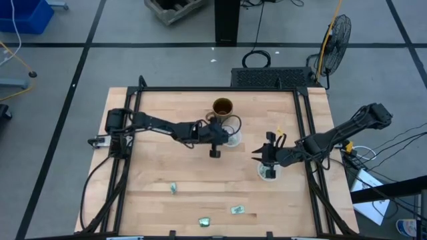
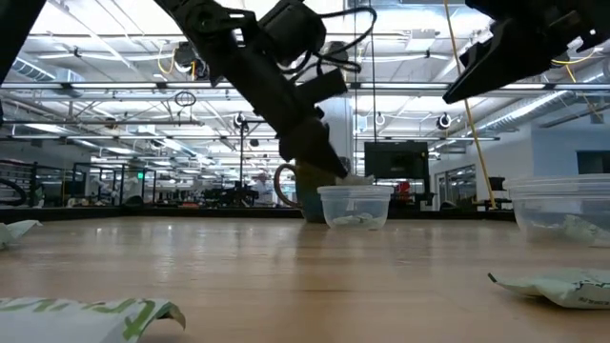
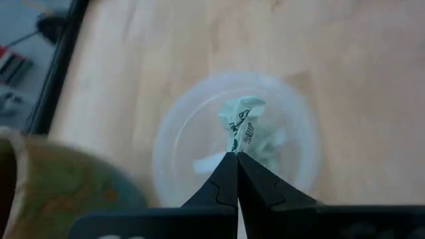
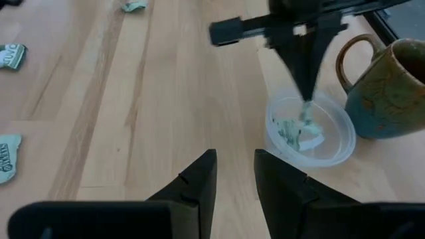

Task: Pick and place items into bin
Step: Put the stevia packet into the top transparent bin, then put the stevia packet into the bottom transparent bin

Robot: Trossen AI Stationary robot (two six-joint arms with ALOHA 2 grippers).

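My left gripper (image 3: 236, 157) is shut on a pale green-and-white candy wrapper (image 3: 242, 119), right over a clear round bin (image 3: 174, 133) that stands beside the brown mug (image 1: 222, 107). More wrappers lie inside that bin (image 4: 292, 131). In the right wrist view the left gripper (image 4: 307, 96) points down into the bin (image 4: 332, 143). My right gripper (image 4: 236, 162) is open and holds nothing. It hovers over a second clear bin (image 1: 269, 173) near the table's right side. Three loose wrappers (image 1: 173, 189) (image 1: 205, 221) (image 1: 237, 210) lie flat on the table's near part. My left gripper pinches the candy wrapper's near end (image 3: 234, 145) between its two fingertips, coming from above and pointing down. The wrapper sticks out below the fingers, lifted clear of the table, over the bin's opening.
The mug (image 4: 385, 86) stands right against the bin's far side. Black frame rails (image 1: 307, 127) run along the table's edges. In the low view loose wrappers (image 2: 86, 314) (image 2: 558, 286) lie in front, and the second bin (image 2: 562, 205) is at the right. Bare wood (image 1: 160, 167) lies between them.
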